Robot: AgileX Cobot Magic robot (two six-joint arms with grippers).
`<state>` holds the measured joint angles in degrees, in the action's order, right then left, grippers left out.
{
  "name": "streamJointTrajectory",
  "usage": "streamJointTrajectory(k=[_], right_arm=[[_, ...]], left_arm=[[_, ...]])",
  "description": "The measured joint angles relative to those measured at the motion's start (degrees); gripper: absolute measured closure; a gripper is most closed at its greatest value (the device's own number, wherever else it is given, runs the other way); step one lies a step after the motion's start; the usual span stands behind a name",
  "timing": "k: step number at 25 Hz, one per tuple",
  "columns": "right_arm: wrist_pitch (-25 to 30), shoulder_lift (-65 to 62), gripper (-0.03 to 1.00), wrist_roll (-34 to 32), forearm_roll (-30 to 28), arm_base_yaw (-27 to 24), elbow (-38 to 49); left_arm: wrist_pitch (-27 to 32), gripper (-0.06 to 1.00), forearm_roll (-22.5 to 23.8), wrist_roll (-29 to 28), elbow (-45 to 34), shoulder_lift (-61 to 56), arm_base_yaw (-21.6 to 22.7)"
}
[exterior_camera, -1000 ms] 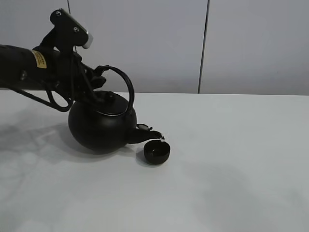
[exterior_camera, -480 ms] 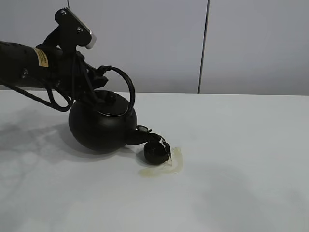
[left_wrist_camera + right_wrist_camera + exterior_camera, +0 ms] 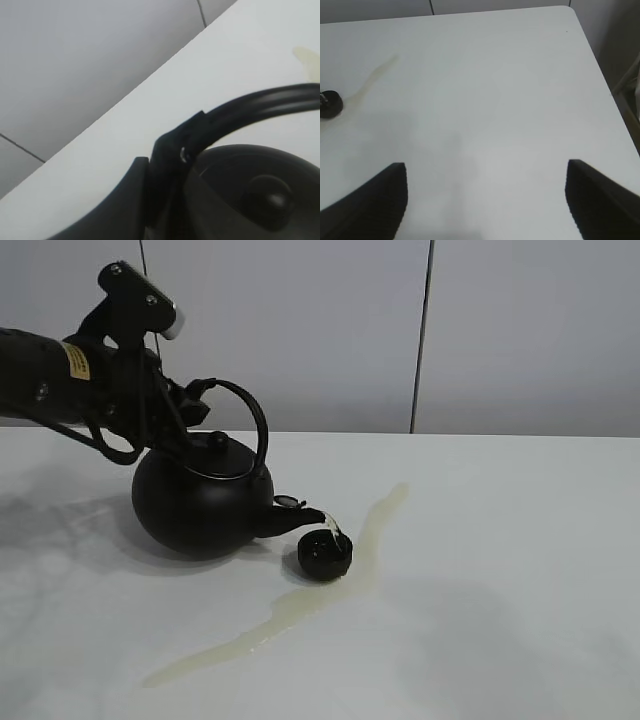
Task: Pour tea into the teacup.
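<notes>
My left gripper [image 3: 193, 400] is shut on the arched handle [image 3: 255, 420] of a big round black kettle [image 3: 200, 505]. The kettle is tilted, with its spout over the teacup [image 3: 318, 555], a small matte-black cup just right of it. Tea [image 3: 330, 595] lies spilled on the white table [image 3: 500, 570] as a long pale yellow streak that runs past the cup from back right to front left. The left wrist view shows the gripper [image 3: 172, 150] clamped on the handle [image 3: 260, 105] above the kettle lid. My right gripper [image 3: 482, 200] is open and empty; its view shows the teacup [image 3: 330, 104] and the tea [image 3: 375, 77] far off.
The table's right edge and far corner [image 3: 580, 30] show in the right wrist view. A grey panelled wall [image 3: 500, 330] stands behind the table. The wet streak crosses the front middle of the table.
The tea puddle beside the cup has spread into a long streak across the table. The kettle and my left gripper have shifted slightly left. Tea is still running from the spout.
</notes>
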<state>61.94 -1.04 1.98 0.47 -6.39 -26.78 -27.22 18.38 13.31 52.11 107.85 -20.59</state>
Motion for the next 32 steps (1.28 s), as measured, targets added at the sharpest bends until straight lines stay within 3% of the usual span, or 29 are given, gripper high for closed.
streamJointTrajectory(k=[9,14,20,32], right_arm=[[0.0,0.0,0.38,0.0,0.0,0.0,0.0],[0.0,0.0,0.38,0.0,0.0,0.0,0.0],[0.0,0.0,0.38,0.0,0.0,0.0,0.0],[-0.01,0.0,0.38,0.0,0.0,0.0,0.0]], left_arm=[[-1.15,0.84,-0.18,-4.26,0.0,0.0,0.52],[-2.56,0.84,0.07,-10.89,0.0,0.0,1.2],[-12.18,0.84,0.02,-20.23,-2.51,0.0,4.82],[-23.75,0.84,-1.26,-21.07,-12.02,0.0,5.97]])
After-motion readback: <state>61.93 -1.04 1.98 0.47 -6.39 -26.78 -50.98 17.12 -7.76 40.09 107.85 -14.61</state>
